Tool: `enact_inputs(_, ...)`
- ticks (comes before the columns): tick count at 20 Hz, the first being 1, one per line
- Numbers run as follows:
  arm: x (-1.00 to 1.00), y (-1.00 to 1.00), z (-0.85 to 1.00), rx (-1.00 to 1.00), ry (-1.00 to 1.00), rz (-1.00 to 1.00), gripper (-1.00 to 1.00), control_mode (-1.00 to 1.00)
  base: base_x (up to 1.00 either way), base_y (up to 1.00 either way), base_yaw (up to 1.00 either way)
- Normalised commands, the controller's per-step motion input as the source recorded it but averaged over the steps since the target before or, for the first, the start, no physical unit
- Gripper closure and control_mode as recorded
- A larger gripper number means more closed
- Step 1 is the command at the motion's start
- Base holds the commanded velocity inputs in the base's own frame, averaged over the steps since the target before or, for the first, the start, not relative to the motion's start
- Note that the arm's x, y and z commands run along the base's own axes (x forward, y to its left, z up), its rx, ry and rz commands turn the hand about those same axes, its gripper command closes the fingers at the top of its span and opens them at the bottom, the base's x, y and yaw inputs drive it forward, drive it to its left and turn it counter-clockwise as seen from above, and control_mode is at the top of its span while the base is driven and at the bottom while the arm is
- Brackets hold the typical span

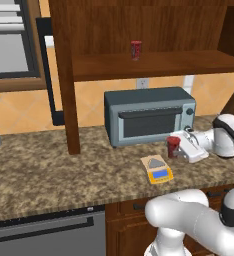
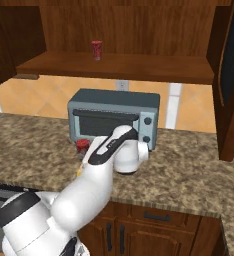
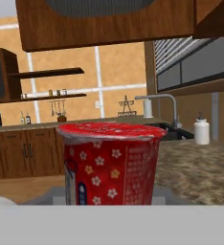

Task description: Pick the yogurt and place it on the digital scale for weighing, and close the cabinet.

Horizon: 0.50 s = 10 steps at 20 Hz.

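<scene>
Right up against the lens in your hand view sits the yogurt [image 3: 109, 165], a red cup with small flower marks. It stands upright, long axis vertical, foil top up and level. Behind it you can see a sink faucet [image 3: 158, 106] and a white jug [image 3: 201, 132] on the far surface.

From your left base view, the fingers [image 1: 181, 146] reach in from the right and are closed on the yogurt [image 1: 173, 146] — the cup is held upright, lifted off the granite surface [image 1: 64, 165]. It hangs just in front of the toaster oven [image 1: 149, 115] and up and to the right of the digital scale [image 1: 157, 169], which lies flat with its blue display toward you. A second red cup [image 1: 135, 50] stands upright on the shelf of the cabinet [image 1: 139, 62].

From your right base view, the arm covers most of the yogurt [image 2: 82, 146] — you see just its red top beside the wrist. The cabinet door [image 2: 230, 75] on the right stands open.
</scene>
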Motion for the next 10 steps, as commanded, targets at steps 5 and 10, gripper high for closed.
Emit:
enact_inputs(5, 0.02, 0.13, -0.48, 0.00, 0.00, 0.08, 1.00, -1.00, 0.00, 0.00, 0.00)
enact_inputs(10, 0.12, 0.33, -0.43, 0.00, 0.01, 0.02, 1.00, -1.00, 0.00, 0.00, 0.00)
